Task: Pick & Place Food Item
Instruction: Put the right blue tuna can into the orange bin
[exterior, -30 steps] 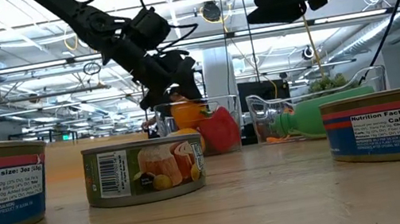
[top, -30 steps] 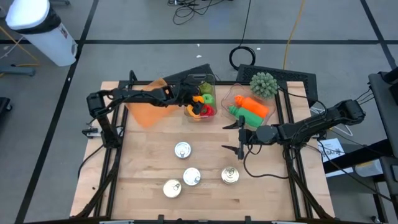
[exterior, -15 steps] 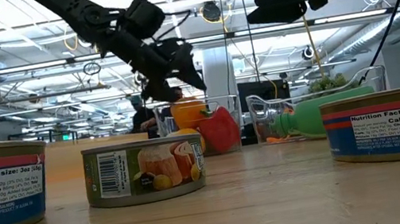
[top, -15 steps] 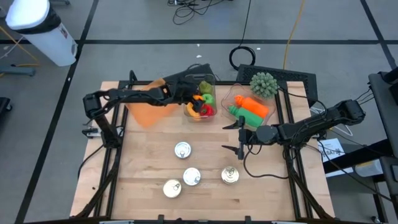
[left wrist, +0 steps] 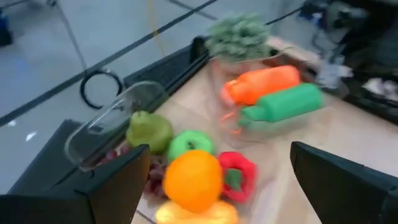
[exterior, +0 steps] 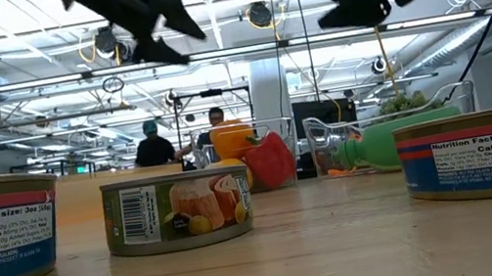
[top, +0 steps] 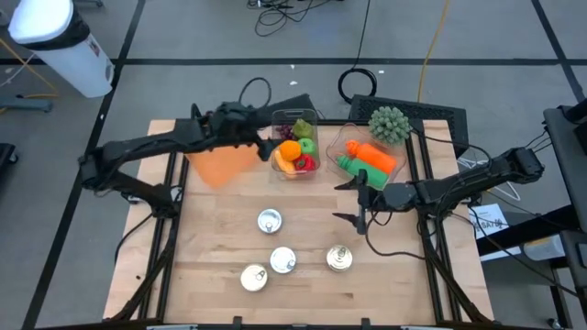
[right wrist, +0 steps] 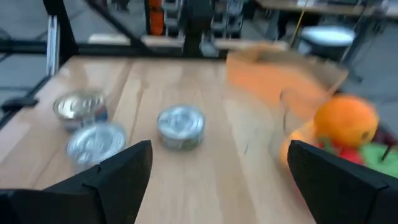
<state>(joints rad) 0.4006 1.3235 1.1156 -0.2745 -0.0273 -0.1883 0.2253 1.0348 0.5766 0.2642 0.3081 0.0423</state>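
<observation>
High view: 2 clear containers sit side by side at the far edge of the wooden table (top: 220, 257), and 4 tins stand in a loose group nearer the front.
Fruit container (top: 295, 147): holds an orange (top: 289, 152) on top, with a red pepper (top: 306, 164), a green apple and a pear round it; the orange rides highest, so it looks like the item just placed.
Left gripper (top: 249, 126): fingers spread wide and holding nothing, lifted beside the fruit container over the orange sheet (top: 220, 163); spread that way it reads as clear of the pile, not reaching in.
Left wrist view: the orange (left wrist: 194, 180) lies between the 2 dark fingers but well beyond them, not touching either.
Bottle container (top: 367, 156): carries an orange bottle (top: 378, 154) and a green bottle (top: 353, 167) lying flat, with a spiky green plant (top: 389, 123) just behind.
Right gripper (top: 358, 200): fingers apart and empty, hanging over bare wood between the bottle container and the tins (top: 282, 260); it faces across the table toward the tins, so I judge it is waiting or lining up for 1 of them.
Low view: both arms are high above the tabletop, and nearby tins (exterior: 178, 210) fill the foreground; people show far off in the room.
Task stage: the food item rests in the fruit container, so the placing step looks done.
</observation>
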